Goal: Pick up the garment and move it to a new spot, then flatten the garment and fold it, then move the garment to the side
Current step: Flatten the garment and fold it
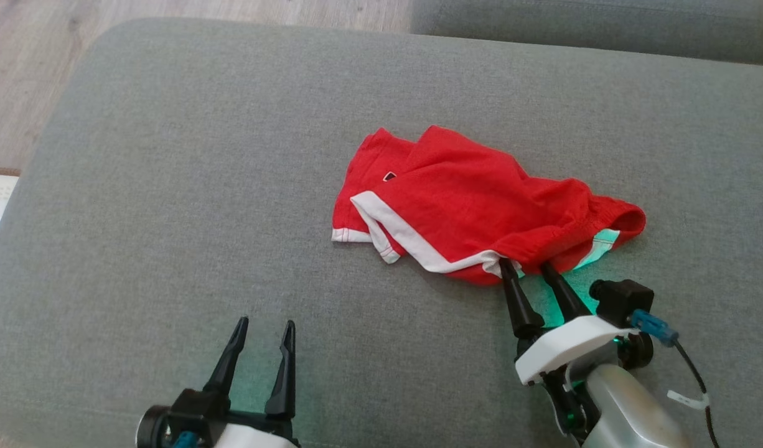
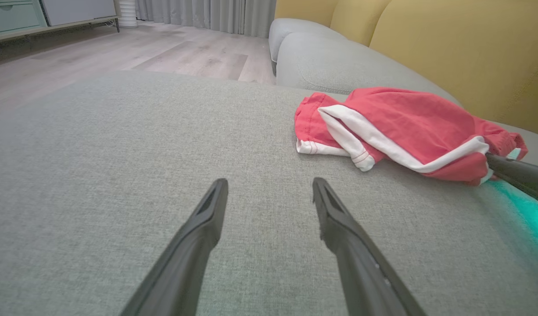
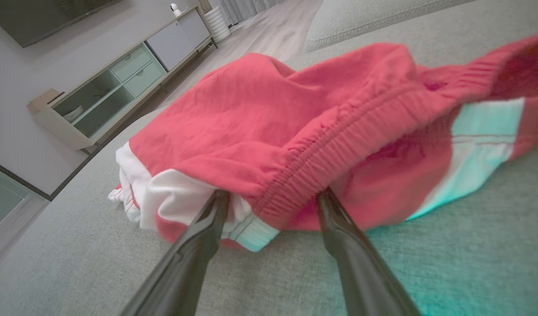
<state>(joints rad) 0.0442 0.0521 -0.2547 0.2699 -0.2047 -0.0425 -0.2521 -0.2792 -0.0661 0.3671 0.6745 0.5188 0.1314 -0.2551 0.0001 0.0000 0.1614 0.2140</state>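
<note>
Garment (image 1: 475,199), red shorts with white trim, lies crumpled on the grey sofa cushion (image 1: 170,186), right of centre. Right end effector (image 1: 524,264) is spread, tips touching the near edge, nothing pinched yet. Left end effector (image 1: 265,322) is spread too, over bare cushion, well apart from the cloth.

Risks, as a judgement: closing here may catch only the top layer or the white hem (image 3: 172,193), so the shorts hang lopsided and unroll on the lift. Tips sit low, so they could nip the cushion cover. Pushing further forward would just shove the pile away.

Right wrist view gives the elastic waistband (image 3: 339,145) bunched between the fingers; head view shows that from above. Left wrist view adds the yellow backrest (image 2: 449,52) behind. Head view alone gives the spacing of both arms.
</note>
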